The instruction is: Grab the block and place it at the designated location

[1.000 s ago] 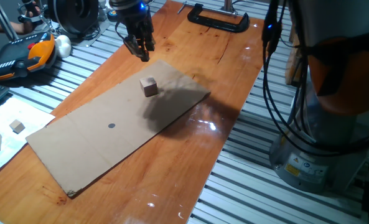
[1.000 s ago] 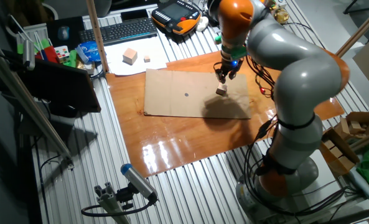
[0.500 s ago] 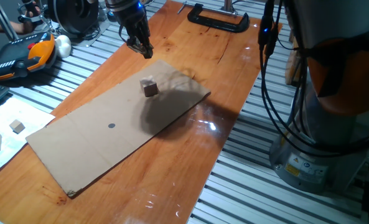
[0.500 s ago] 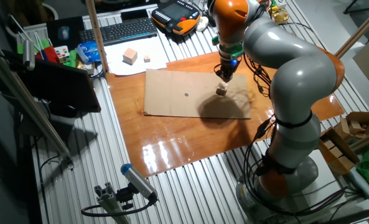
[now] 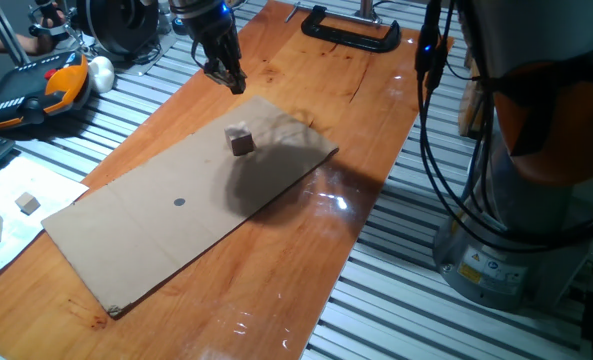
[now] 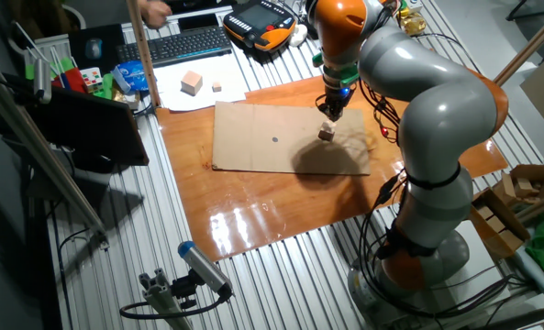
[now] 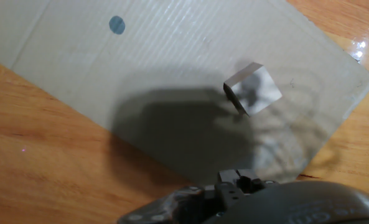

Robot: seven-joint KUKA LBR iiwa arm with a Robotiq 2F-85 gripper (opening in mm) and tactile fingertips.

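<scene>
Jaws of the gripper [image 5: 228, 78] hang pinched narrow, gripping nothing, above the cardboard's far edge. One small light-brown wooden cube [image 5: 240, 139] sits on the flat brown cardboard sheet [image 5: 146, 235], just below them and apart. One dark round dot [image 5: 179, 202] lies well along the sheet.

Your block [image 5: 240, 140] sits on the cardboard sheet [image 5: 136, 250] on the desk [image 5: 306, 250]; dot [image 5: 179, 202] well apart; hand [image 5: 226, 78] hangs just beyond the sheet's edge

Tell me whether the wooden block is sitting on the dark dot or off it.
Off it. The block rests on the cardboard sheet well apart from the dot, with bare cardboard between them; the hand view shows the same gap.
</scene>
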